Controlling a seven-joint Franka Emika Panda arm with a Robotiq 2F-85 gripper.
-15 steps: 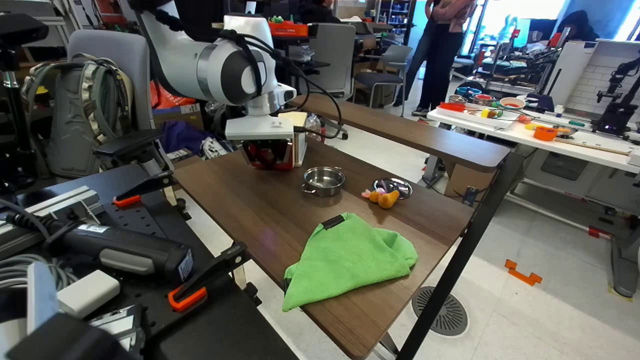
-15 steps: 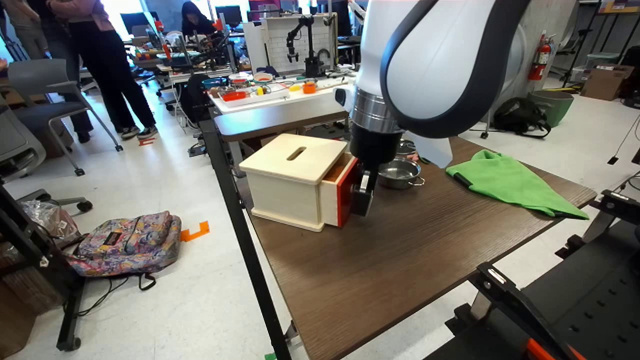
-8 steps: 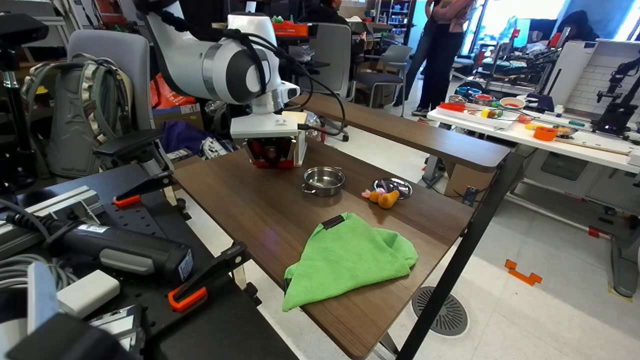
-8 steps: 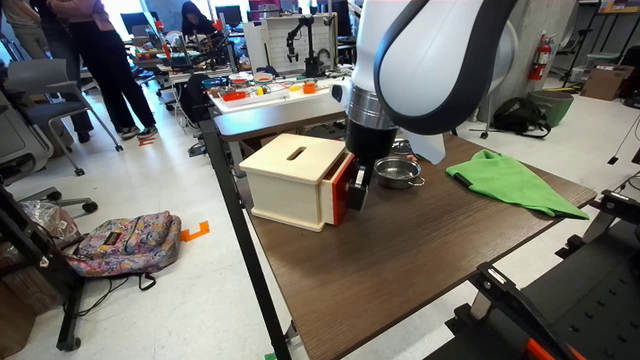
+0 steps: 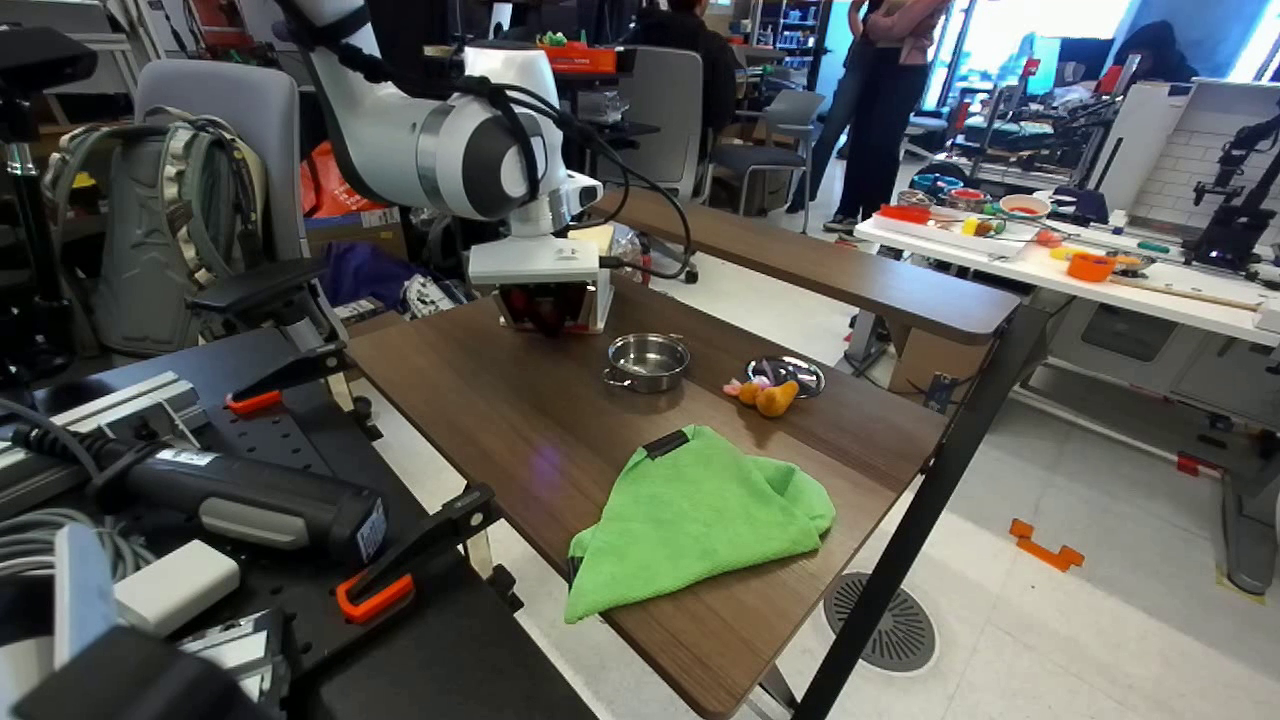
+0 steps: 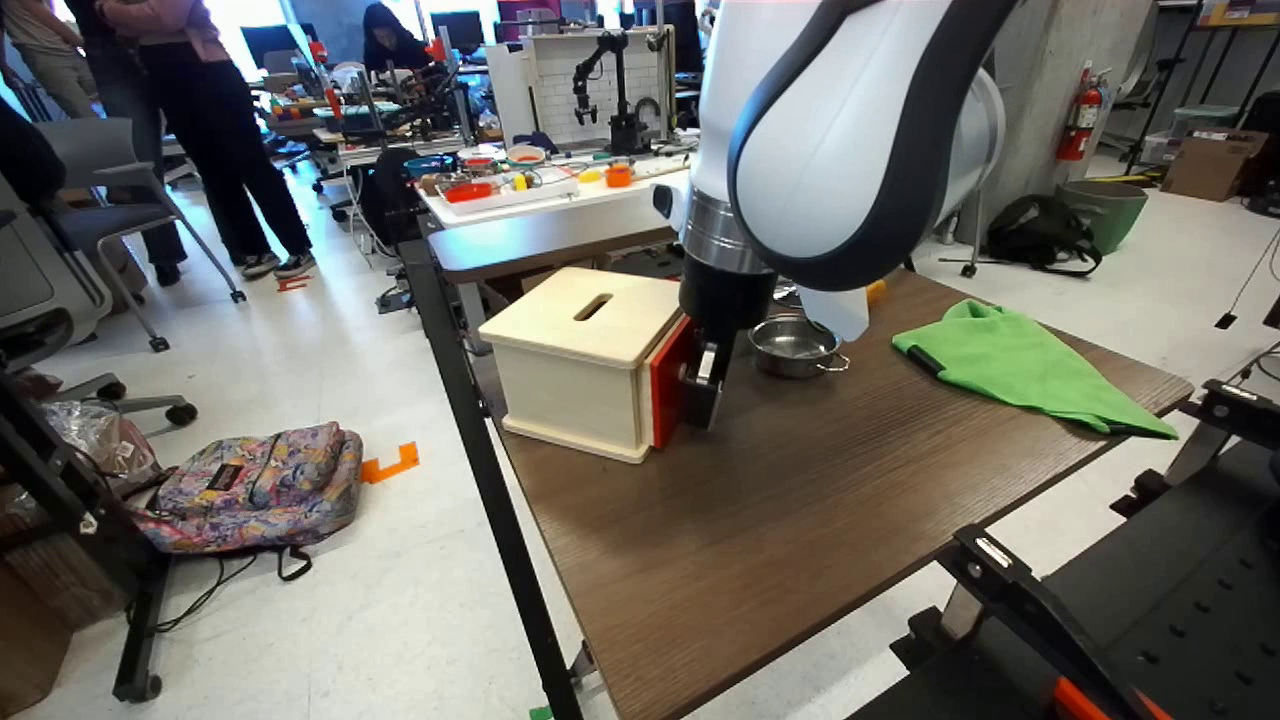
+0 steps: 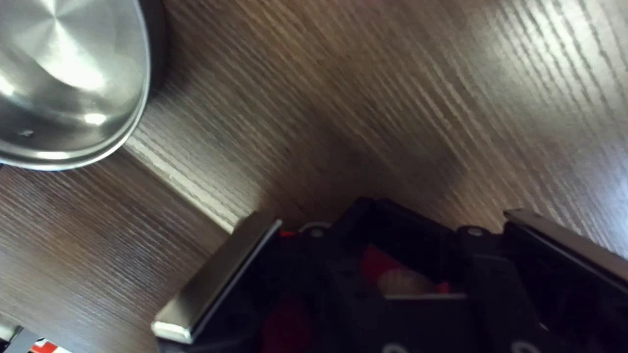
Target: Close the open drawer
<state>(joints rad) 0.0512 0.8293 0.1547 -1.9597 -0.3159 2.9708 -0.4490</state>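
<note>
Standing upright at ten o'clock on the brown tabletop (image 6: pixel 780 560) in an exterior view, with twelve at the far edge: a light tan wooden box (image 6: pixel 565 400) with a long slot in the top. On the three o'clock side of that box, the drawer (image 6: pixel 670 388), nearly shut, with a thin strip of pale wood visible behind the red front. Pointing down at three o'clock from that front, the black gripper (image 6: pixel 702 408); most likely touching. Jaws drawn almost together, fingertips slightly apart, most likely with hold of the drawer's knob. Farther right, near the gripper and at twelve o'clock on the tabletop, a small round metal bowl (image 6: pixel 795 345) with a loop handle. Overhead, past twelve toward one o'clock, the white robot arm (image 6: pixel 840 130), cut off at the top. At two o'clock, well apart from the box, a rumpled green cloth (image 6: pixel 1030 370) with black strips at the edge. At four o'clock, along the table edge, a black clamp (image 6: pixel 1030 605).

In the wrist view, again from the left: the bowl at ten o'clock, only partly within the frame; then the dark fingers (image 7: pixel 407 225) at five o'clock, with red and a pale rounded shape (image 7: pixel 405 283), too dim to name, visible through the gripper.
</note>
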